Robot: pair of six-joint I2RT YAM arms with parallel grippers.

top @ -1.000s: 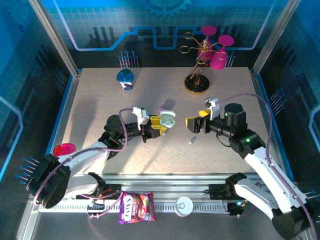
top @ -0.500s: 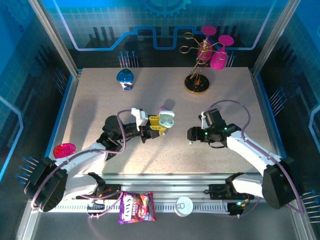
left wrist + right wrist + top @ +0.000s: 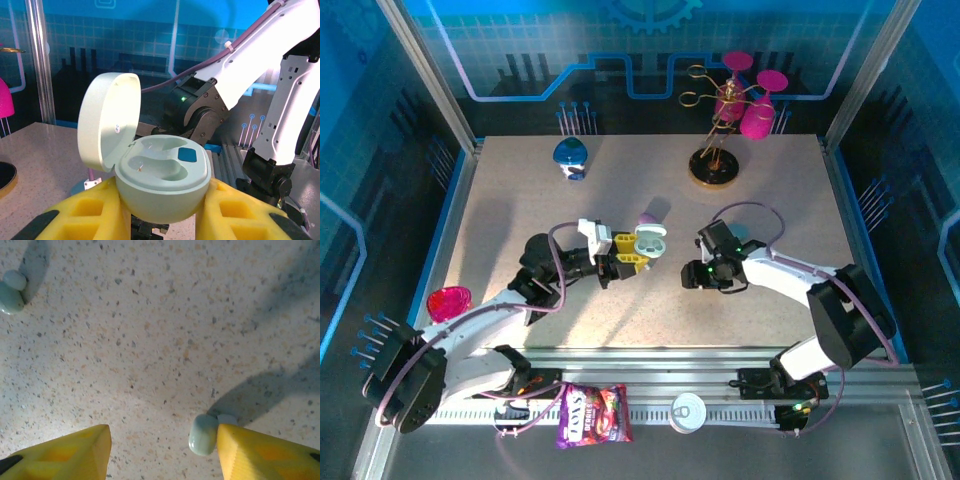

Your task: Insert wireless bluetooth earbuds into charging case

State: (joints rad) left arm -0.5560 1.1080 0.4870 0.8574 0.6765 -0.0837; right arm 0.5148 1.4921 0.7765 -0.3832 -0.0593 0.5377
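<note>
The left claw (image 3: 636,252) is shut tight on the charging case (image 3: 162,185). It grips the case between its two yellow fingers (image 3: 95,212), low in the middle of the left wrist picture. The case is pale green and round like a pebble. Its lid (image 3: 107,122) is flipped up on the left side. The two little beds inside it have no buds in them.

The right claw (image 3: 164,440) points down at the speckled counter (image 3: 150,340). Its jaws are partly apart, with bare counter between them, and they hold nothing. One pale green earbud (image 3: 202,435) lies on the counter at the lower right of the right wrist picture. It is partly hidden by the tip of the finger on that side. Another earbud (image 3: 11,290) lies on the counter in the upper left corner, well apart from the claw.
</note>
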